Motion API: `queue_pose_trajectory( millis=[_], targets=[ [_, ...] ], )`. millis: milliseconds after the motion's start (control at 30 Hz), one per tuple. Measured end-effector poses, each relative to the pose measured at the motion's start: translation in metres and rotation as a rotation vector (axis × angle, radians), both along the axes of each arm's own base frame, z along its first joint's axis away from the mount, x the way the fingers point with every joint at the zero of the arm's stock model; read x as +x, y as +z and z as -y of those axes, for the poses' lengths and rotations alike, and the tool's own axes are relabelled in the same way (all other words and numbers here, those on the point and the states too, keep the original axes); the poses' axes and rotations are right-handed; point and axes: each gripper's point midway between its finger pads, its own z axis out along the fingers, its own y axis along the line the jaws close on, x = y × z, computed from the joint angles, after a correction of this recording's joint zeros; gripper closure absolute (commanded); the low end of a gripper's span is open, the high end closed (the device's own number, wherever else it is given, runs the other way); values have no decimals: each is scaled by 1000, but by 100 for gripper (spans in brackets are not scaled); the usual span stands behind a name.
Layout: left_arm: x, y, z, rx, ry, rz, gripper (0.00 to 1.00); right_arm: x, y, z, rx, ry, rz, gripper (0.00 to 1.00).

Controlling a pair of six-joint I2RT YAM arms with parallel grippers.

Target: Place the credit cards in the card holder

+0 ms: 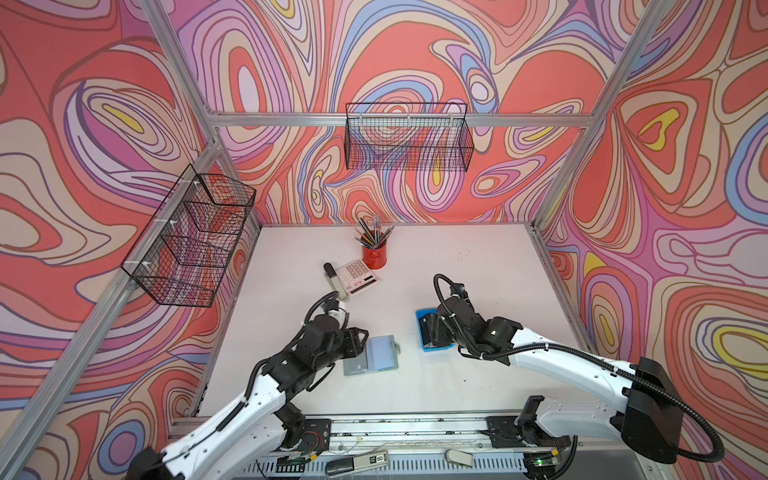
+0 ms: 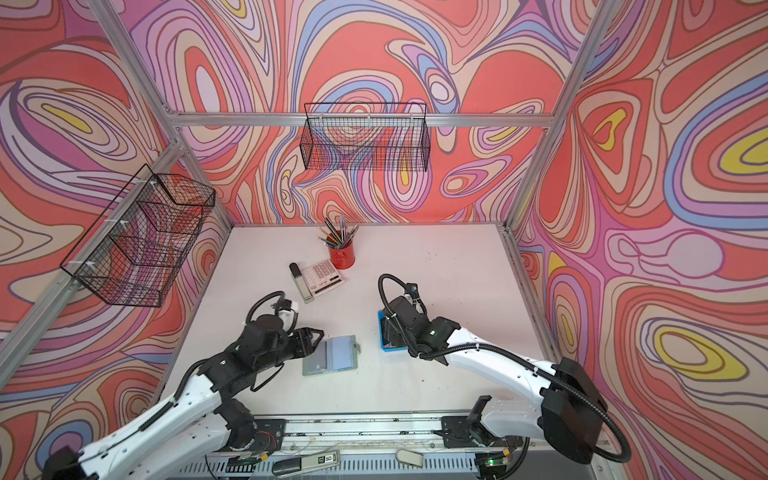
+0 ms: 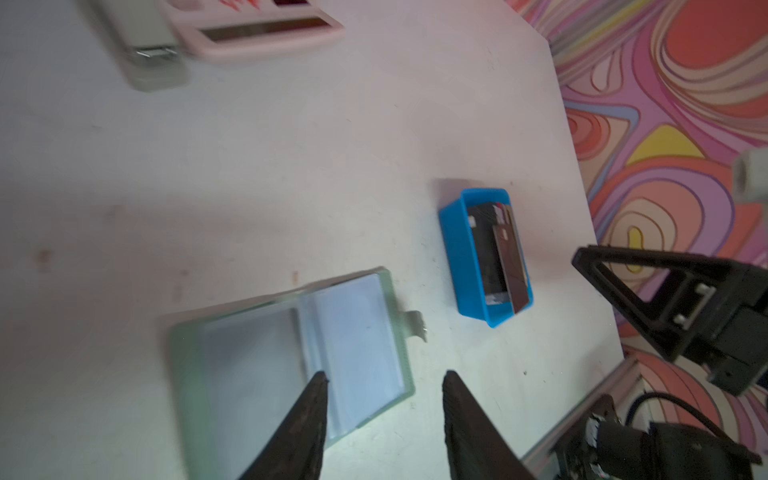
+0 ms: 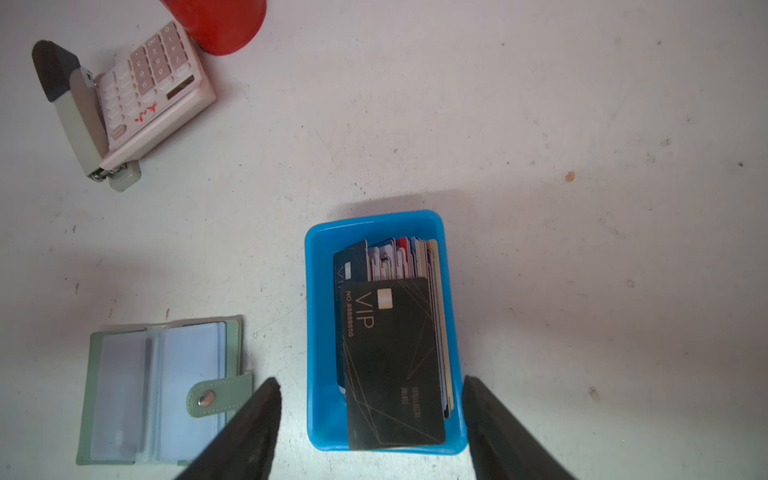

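The sage-green card holder (image 1: 376,353) (image 2: 334,353) lies open on the white table, clear sleeves up, snap tab (image 4: 203,399) to one side. The credit cards (image 4: 395,357) stand stacked in a blue tray (image 4: 374,219) (image 1: 420,332), a black VIP card on top. My left gripper (image 3: 382,376) (image 1: 360,336) is open and holds nothing. It sits at the holder's (image 3: 353,332) left edge, one fingertip (image 3: 320,378) over a sleeve and the other over bare table. My right gripper (image 4: 370,380) is open and holds nothing. It sits above the tray's near end, its jaws either side of the tray.
A pink calculator (image 1: 358,275) and a grey stapler (image 1: 334,280) lie behind the left arm, with a red cup of pencils (image 1: 374,254) further back. Wire baskets hang on the back wall (image 1: 409,141) and the left wall (image 1: 191,237). Both arm bases stand on the front rail (image 1: 395,428).
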Motion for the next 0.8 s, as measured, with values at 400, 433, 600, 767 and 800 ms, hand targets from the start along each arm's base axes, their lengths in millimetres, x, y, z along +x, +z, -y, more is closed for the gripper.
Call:
queue_pose_trajectory(
  millis=[400, 433, 600, 767, 800],
  targets=[
    [28, -34, 139, -142, -125, -116, 66, 28, -24, 97, 171, -252, -23, 34],
    [29, -36, 143, -147, -128, -120, 66, 28, -28, 103, 182, -264, -28, 34],
    [32, -38, 151, -166, -125, -123, 66, 26, -45, 123, 220, -310, -38, 34],
    [38, -44, 160, -163, -125, -133, 67, 29, -52, 132, 257, -331, -29, 35],
    [39, -45, 161, -161, -125, -135, 66, 29, -55, 131, 264, -329, -32, 35]
  ],
)
